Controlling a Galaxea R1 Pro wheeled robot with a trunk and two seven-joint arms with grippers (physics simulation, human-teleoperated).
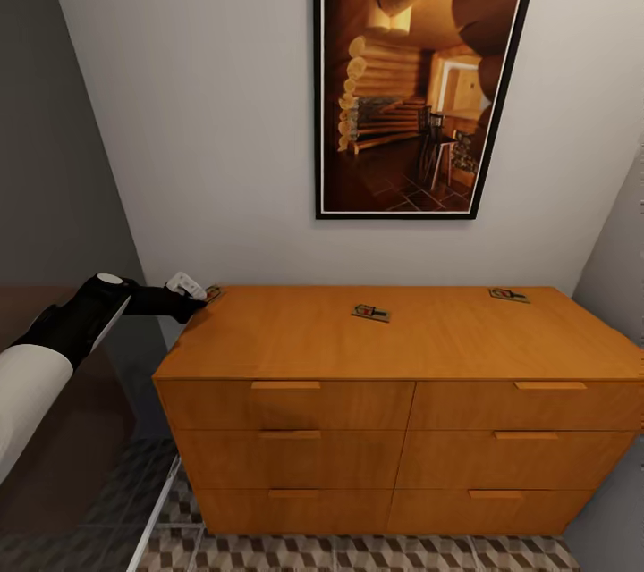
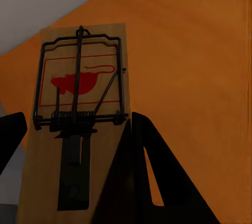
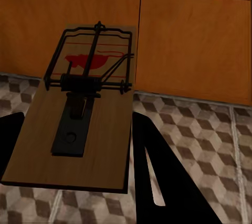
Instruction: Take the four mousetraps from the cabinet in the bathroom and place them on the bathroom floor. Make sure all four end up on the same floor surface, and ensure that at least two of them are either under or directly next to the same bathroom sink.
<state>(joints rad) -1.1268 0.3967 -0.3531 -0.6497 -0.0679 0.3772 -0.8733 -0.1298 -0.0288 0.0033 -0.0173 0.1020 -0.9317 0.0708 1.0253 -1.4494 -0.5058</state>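
Clearly, both black grippers, left (image 2: 73,145) and right (image 3: 73,145), pinch flat tan wooden mousetraps (image 2: 79,124) near the smooth orange-brown cabinet (image 1: 402,349).

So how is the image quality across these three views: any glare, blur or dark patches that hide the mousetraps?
Head view: even light, no glare, but the small tan wooden mousetraps on the orange-brown wooden cabinet are too small for detail. Left wrist view: dim and shadowed, the trap sharp, the black fingers mere silhouettes. Right wrist view: brighter, the trap crisp over the cube-patterned floor tiles.
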